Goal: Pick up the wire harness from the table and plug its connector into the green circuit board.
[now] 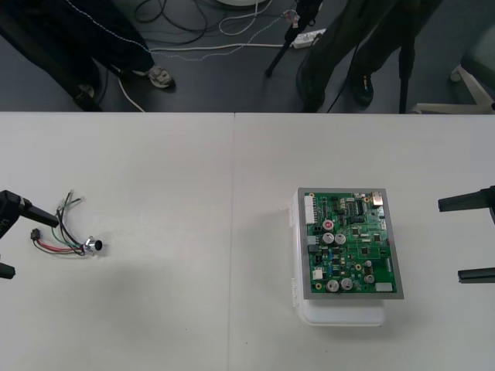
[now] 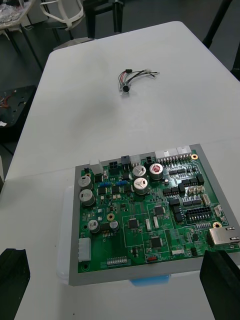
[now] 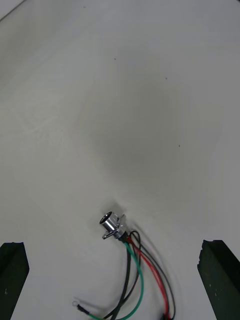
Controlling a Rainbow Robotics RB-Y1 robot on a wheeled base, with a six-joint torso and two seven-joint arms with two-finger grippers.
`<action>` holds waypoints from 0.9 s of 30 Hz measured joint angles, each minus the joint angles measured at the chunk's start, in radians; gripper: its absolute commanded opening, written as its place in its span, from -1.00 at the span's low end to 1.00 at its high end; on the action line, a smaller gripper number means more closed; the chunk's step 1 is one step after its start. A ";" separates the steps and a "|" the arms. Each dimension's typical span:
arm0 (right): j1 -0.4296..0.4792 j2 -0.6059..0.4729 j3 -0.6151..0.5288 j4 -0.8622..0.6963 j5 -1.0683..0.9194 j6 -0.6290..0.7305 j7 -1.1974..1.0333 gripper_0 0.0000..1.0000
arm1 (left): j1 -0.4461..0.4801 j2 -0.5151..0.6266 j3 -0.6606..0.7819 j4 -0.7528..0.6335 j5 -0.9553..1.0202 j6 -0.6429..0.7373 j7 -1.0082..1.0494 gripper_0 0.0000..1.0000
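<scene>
- Wire harness (image 1: 68,233): one. It lies flat on the table (image 1: 193,170) at the robot's left side, well apart from the board and not plugged in.
- Harness parts: one round metal socket (image 3: 114,225) with flange at the end towards the board, and one small black plug (image 1: 35,234) at the end towards the left edge. Red, black and green wires (image 3: 145,272) run from the socket; their exact number cannot be told.
- Green circuit board (image 1: 352,243): one, seated on one white base (image 1: 340,313), right of the table's middle.
- Left gripper (image 1: 31,246): one, at the left table edge beside the harness. Its fingers (image 3: 12,280) stand wide apart with the wires lying well below them and nothing gripped.
- Right gripper (image 1: 451,239): one, at the right table edge, just beside the board. Its fingers (image 2: 222,282) are spread wide and empty.
- Surface: plain light table with one seam running front to back, left of the board.
- Room: a strip of dark floor (image 1: 232,77) lies beyond the far edge, with loose cables (image 1: 193,31) on it.
</scene>
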 measured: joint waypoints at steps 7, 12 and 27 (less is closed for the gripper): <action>0.021 0.000 0.001 0.013 -0.082 0.000 0.000 1.00 | -0.005 0.052 -0.104 -0.035 -0.038 0.150 -0.046 1.00; 0.042 0.004 0.002 0.025 -0.137 0.000 0.000 1.00 | -0.022 0.089 -0.204 -0.050 -0.070 0.280 -0.131 1.00; 0.018 0.146 0.003 0.116 -0.143 0.000 0.037 1.00 | -0.148 0.180 -0.514 -0.178 -0.314 0.635 -0.427 1.00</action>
